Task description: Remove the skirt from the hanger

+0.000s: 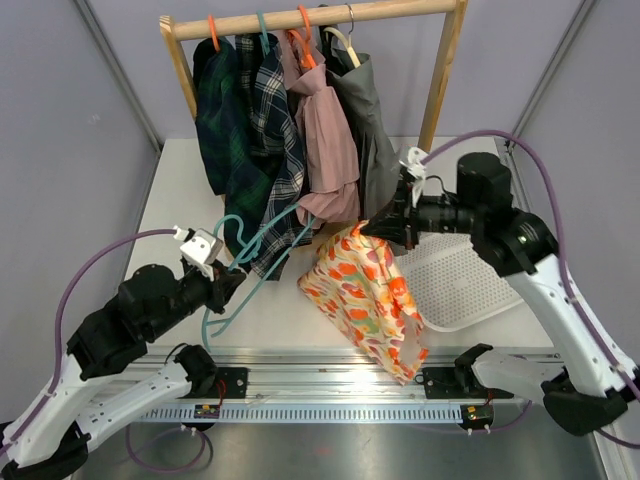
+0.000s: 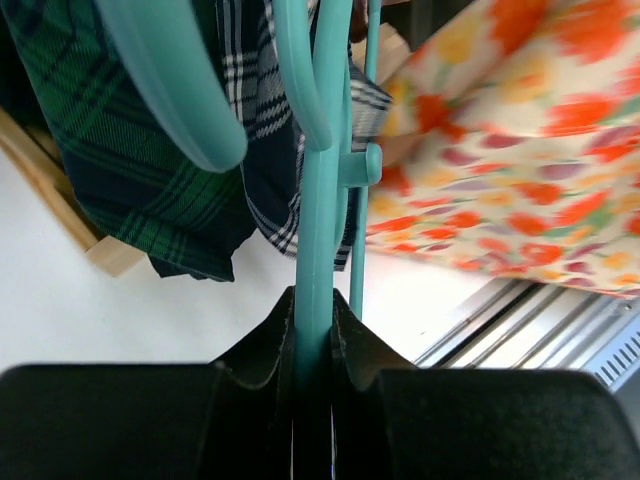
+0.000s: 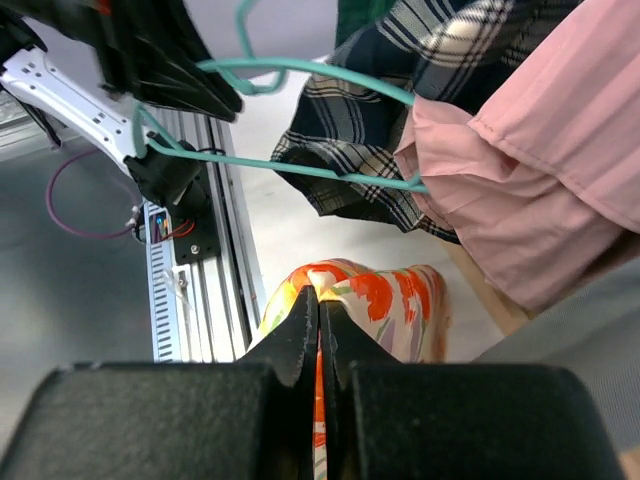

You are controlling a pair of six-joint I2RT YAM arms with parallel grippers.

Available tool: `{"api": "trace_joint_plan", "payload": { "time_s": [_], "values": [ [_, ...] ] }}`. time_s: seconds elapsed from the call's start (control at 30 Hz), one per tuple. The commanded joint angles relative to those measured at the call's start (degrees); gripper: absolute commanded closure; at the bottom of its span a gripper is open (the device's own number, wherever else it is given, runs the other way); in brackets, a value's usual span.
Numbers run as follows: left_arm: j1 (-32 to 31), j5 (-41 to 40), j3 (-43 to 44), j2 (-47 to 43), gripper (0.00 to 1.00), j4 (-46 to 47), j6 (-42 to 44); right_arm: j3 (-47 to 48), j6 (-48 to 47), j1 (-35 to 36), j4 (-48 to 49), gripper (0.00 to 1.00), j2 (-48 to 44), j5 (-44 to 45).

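Observation:
The skirt (image 1: pixel 367 297) is cream with orange flowers. It hangs from my right gripper (image 1: pixel 372 229), which is shut on its top edge (image 3: pixel 345 285), and its lower part hangs free in the air. It also fills the right of the left wrist view (image 2: pixel 520 150). The teal hanger (image 1: pixel 245 262) is apart from the skirt, left of it. My left gripper (image 1: pixel 228 281) is shut on the hanger's bar (image 2: pixel 318 250). The hanger also shows in the right wrist view (image 3: pixel 300 165).
A wooden rack (image 1: pixel 310 17) at the back holds a green plaid garment (image 1: pixel 222 110), a dark plaid one (image 1: pixel 275 130), a pink one (image 1: pixel 325 140) and a grey one (image 1: pixel 370 120). A white mesh tray (image 1: pixel 455 280) lies at the right. The metal rail (image 1: pixel 330 380) runs along the front.

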Motion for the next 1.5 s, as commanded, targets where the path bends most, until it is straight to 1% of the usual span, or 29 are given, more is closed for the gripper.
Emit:
{"api": "trace_joint_plan", "payload": {
  "time_s": [0.0,0.07,0.17,0.23,0.27,0.3,0.37,0.4,0.47,0.5,0.57,0.63,0.7,0.73,0.77,0.8,0.83,0.87,0.93,0.97,1.0,1.03,1.07,1.23,1.33,1.47],
  "values": [
    [0.11,5.1,3.64,-0.74,1.0,2.76,1.9,1.1,1.19,0.29,7.04,1.0,5.5,-3.18],
    [0.11,5.89,4.26,-1.0,1.0,3.2,-0.38,2.25,0.14,0.29,7.84,1.0,9.2,-4.14],
    [0.11,6.51,5.93,-0.92,1.0,3.2,-3.46,1.47,-5.38,0.37,6.8,1.0,11.58,-5.72],
    [0.11,6.68,7.15,-1.09,1.0,3.12,-4.52,-2.48,-14.07,0.37,3.73,1.0,11.58,-7.22],
    [0.11,7.03,7.42,-1.18,1.0,3.2,-4.96,-6.24,-18.19,0.37,0.06,1.0,11.32,-8.36],
    [0.11,7.56,7.42,-1.18,1.0,3.38,-5.05,-8.54,-24.67,0.29,-0.84,1.0,10.88,-8.37],
    [0.11,8.26,7.42,-1.1,1.0,3.64,-4.79,-14.67,-31.29,0.29,-4.26,1.0,9.56,-7.85],
    [0.11,8.88,7.42,-0.83,1.0,3.64,-4.71,-16.36,-33.68,0.37,-4.19,1.0,9.3,-7.06],
    [0.11,9.15,7.6,0.48,1.0,2.77,-3.74,-19.27,-34.84,0.29,-4.89,0.98,8.68,-5.3],
    [0.11,10.8,7.86,1.1,1.0,2.42,-3.22,-19.89,-35.02,0.29,-5.07,0.92,8.59,-5.12],
    [0.11,11.86,8.74,3.02,1.0,1.01,-1.81,-20.42,-35.72,0.37,-6.03,0.87,8.33,-4.85],
    [0.11,12.75,9.62,4.26,1.0,-0.39,-0.67,-20.6,-35.63,0.29,-6.48,0.77,7.28,-4.59],
    [0.02,13.27,11.2,5.93,1.0,-1.54,0.83,-19.2,-36.85,0.11,-9.54,0.62,6.31,-4.15],
    [0.11,13.54,11.81,6.46,1.0,-2.85,1.27,-18.24,-37.56,-0.06,-11.29,0.53,5.09,-4.06],
    [0.11,14.32,12.69,6.9,1.0,-3.47,2.4,-15.79,-39.31,-0.76,-15.4,0.48,4.38,-4.32],
    [0.11,15.11,13.05,7.6,1.0,-4.61,3.11,-14.55,-40.11,-1.2,-17.27,0.44,2.63,-4.41],
    [0.11,16.17,13.22,7.87,1.0,-4.97,4.95,-13.49,-40.99,-1.47,-19.2,0.36,1.66,-4.33],
    [0.11,17.13,13.31,8.13,1.0,-5.32,5.75,-10.87,-42.91,-1.47,-23.75,0.33,1.13,-3.54],
    [0.11,19.33,13.4,9.18,1.0,-6.02,8.46,-8.4,-43.89,-1.65,-28.16,0.3,-0.02,-2.75],
    [0.11,20.3,13.49,9.62,1.0,-6.2,9.44,-5.6,-45.11,-1.56,-33.41,0.28,-0.02,-2.22],
    [0.11,21.87,13.66,10.67,1.0,-6.81,10.4,-4.0,-45.39,-1.91,-35.72,0.27,0.07,-2.13],
    [0.11,22.59,13.84,11.29,1.0,-7.16,13.11,-2.42,-46.09,-2.61,-37.92,0.25,-0.11,-2.56],
    [0.11,23.2,13.93,11.91,1.0,-7.52,14.36,-0.06,-46.88,-3.14,-40.9,0.11,-0.2,-3.87],
    [0.11,27.68,15.42,15.51,1.0,-8.49,22.34,2.52,-44.78,-3.67,-39.79,0.08,-1.6,-4.85],
    [0.11,30.85,15.86,17.71,1.0,-7.35,24.9,0.94,-45.21,-3.76,-37.86,0.07,-0.64,-6.17],
    [0.11,32.96,16.39,19.47,1.0,-4.54,25.97,-1.08,-46.09,-3.67,-36.37,0.08,1.64,-11.26]
  ]
}}
